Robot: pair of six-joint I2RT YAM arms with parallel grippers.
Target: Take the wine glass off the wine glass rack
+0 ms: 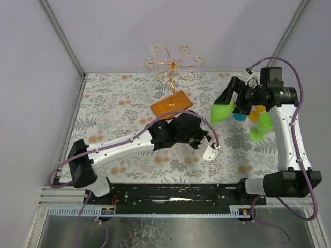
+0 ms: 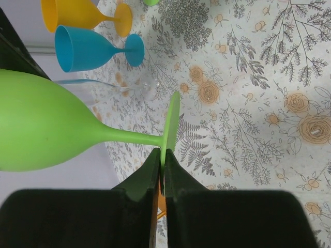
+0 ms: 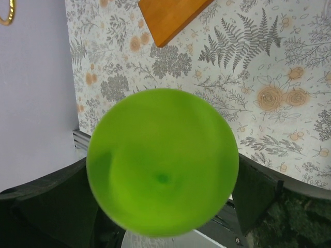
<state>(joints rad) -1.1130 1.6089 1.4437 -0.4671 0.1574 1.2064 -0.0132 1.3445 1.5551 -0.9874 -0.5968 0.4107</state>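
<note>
Left fingers [image 2: 140, 181] are pressing flat together. The rim of the foot [image 2: 171, 121] of the green wine glass [image 2: 46, 124] is running down to the seam at their tips; whether they are nipping it cannot be told. Right fingers [image 3: 256, 194] are standing spread wide, flanking the bowl from above, its mouth facing the right wrist camera; contact with the bowl not resolvable. The glass is sitting off the wine glass rack [image 1: 173, 64], right of the rack's orange base [image 1: 171, 105], between the two arms over the floral desk [image 1: 114, 103]. Blue glass [image 2: 83, 49], orange glass [image 2: 77, 15] and a second green glass [image 1: 261, 126] are clustering just beyond it.
</note>
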